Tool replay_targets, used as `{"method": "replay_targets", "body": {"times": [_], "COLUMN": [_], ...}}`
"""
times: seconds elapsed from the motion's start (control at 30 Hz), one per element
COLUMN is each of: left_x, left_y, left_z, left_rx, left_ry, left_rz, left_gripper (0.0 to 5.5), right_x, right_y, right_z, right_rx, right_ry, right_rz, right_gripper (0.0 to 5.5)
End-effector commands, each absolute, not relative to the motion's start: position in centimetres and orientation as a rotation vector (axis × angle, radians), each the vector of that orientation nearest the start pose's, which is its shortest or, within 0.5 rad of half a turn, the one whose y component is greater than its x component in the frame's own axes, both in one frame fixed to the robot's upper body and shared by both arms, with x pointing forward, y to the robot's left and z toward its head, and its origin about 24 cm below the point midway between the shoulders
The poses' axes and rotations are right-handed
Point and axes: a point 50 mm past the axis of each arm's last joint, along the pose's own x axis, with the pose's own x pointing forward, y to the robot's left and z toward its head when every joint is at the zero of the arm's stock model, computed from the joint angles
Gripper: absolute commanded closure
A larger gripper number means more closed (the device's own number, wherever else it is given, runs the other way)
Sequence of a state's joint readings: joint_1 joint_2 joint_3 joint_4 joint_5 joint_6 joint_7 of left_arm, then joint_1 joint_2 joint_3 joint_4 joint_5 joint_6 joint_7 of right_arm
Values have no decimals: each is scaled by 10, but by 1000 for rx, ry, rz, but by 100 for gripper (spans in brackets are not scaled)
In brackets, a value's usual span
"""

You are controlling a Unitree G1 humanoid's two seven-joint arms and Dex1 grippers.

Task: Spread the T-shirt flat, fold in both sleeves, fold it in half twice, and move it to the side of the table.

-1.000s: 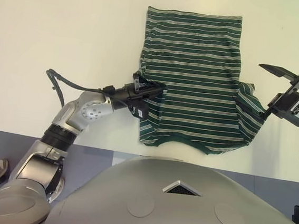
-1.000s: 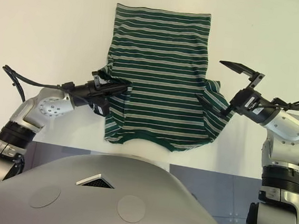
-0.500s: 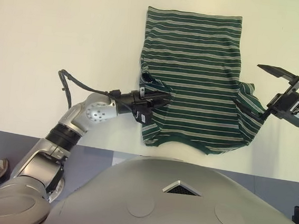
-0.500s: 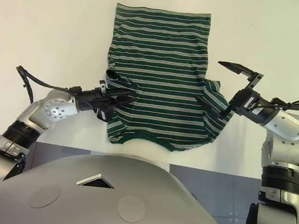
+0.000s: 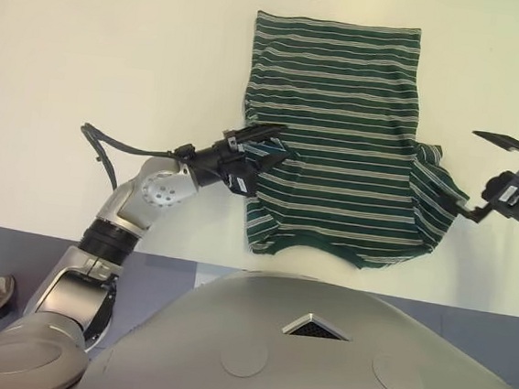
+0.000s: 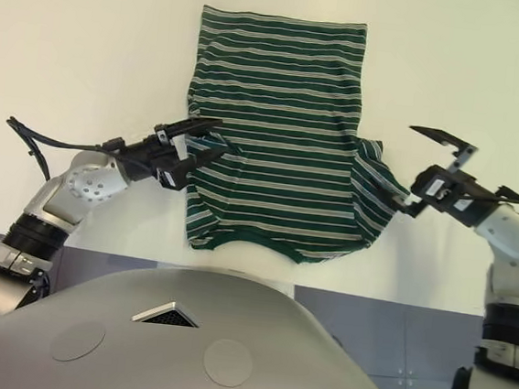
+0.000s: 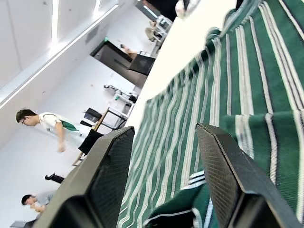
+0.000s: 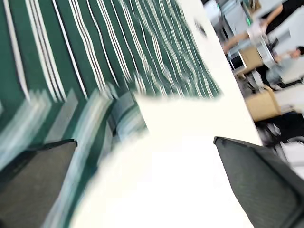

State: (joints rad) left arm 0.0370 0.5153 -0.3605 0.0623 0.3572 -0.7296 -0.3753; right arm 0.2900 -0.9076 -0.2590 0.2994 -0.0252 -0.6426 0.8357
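Head view: the green striped T-shirt [image 5: 336, 119] lies flat on the white table [image 5: 117, 52], hem at the far end and collar at the near edge. Its left sleeve is folded in over the body. The right sleeve [image 5: 431, 174] sticks out to the right. The left gripper [image 5: 275, 143] hovers at the folded left edge with its 2 fingers moderately apart and nothing between them. The right gripper [image 5: 468, 173] is spread wide just right of the right sleeve, its near fingertip over the sleeve.

Left wrist view: the 2 black fingers [image 7: 107, 180] stand apart, with striped cloth between and beyond them.

Right wrist view: the 2 fingers [image 8: 256, 171] gape wide over bare table, one at the blurred sleeve edge.
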Motion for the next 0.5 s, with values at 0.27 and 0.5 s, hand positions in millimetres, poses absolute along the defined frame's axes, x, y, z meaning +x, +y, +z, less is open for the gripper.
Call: {"method": "replay_targets", "body": {"times": [0.27,0.5], "left_x": [192,191], "left_y": [139,140], "left_z": [56,55], "left_rx": [731,722], "left_ry": [-462,-460], "left_rz": [-949,-938], "left_gripper": [312,312], "right_x": [141,136], "right_y": [-369,-367], "right_z": [77,70], "right_rx": [-1059,-1032], "right_ry": [468,508], "right_rz": [748,800], "right_gripper": [10,10]}}
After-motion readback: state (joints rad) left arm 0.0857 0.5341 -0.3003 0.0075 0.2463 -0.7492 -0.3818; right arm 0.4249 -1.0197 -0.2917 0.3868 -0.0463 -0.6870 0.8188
